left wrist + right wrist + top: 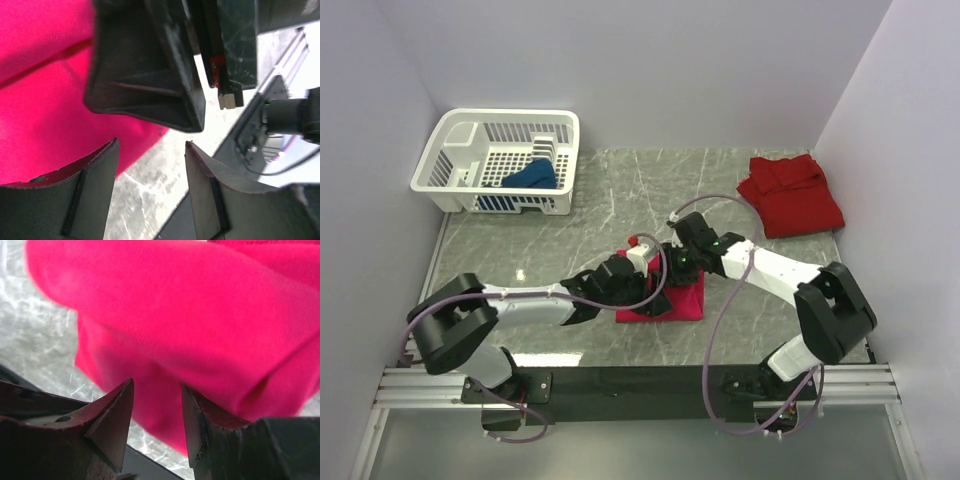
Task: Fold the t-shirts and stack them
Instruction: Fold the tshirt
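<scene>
The magenta t-shirt [686, 300] lies folded into a small rectangle near the table's front middle. My left gripper [653, 298] is over its front middle part, open and empty; in the left wrist view [151, 144] bare table shows between its fingers, with the magenta cloth [45, 100] to their left. My right gripper [666, 270] is low over the shirt's far edge. In the right wrist view [157, 385] it is open, with a fold of magenta cloth [190, 315] just beyond its tips. The darker red t-shirt [790, 195] lies folded at the back right. The dark blue t-shirt [532, 177] is in the basket.
A white lattice basket [470, 150] stands at the back left. Walls close in the table on the left, back and right. A metal rail [620, 385] with the arm bases runs along the near edge. The right gripper's body [150, 65] hangs close above my left fingers.
</scene>
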You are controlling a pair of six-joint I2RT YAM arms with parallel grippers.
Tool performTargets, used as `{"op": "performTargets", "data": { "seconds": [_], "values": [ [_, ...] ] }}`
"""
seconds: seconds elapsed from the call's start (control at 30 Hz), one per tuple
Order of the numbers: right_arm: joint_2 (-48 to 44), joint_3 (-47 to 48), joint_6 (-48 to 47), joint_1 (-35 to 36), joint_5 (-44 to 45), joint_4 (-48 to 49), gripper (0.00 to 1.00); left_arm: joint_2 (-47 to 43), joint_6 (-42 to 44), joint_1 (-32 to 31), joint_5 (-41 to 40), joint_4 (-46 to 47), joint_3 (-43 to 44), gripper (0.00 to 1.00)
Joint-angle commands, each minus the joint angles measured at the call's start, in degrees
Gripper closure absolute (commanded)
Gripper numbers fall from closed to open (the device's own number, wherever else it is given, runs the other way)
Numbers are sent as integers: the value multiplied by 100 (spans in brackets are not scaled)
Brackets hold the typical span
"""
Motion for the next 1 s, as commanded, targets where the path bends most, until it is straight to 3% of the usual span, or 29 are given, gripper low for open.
{"op": "performTargets", "data": {
  "seconds": [0.0,0.33,0.53,0.8,0.97],
  "values": [
    [263,410,-11,44,151,287,50,389,-40,-96,-233,611,-71,39],
    [1010,1254,200,-271,1381,340,50,1401,-101,-246,-506,874,-255,40],
    [1012,1422,76,-544,1909,85,49,1489,-66,-369,-532,735,-98,41],
    [-218,667,59,-826,1690,208,39,1060,92,-378,-725,60,219,39],
    [-843,-114,-108,-1194,461,445,32,470,320,-378,-893,-416,518,30]
  ]
}}
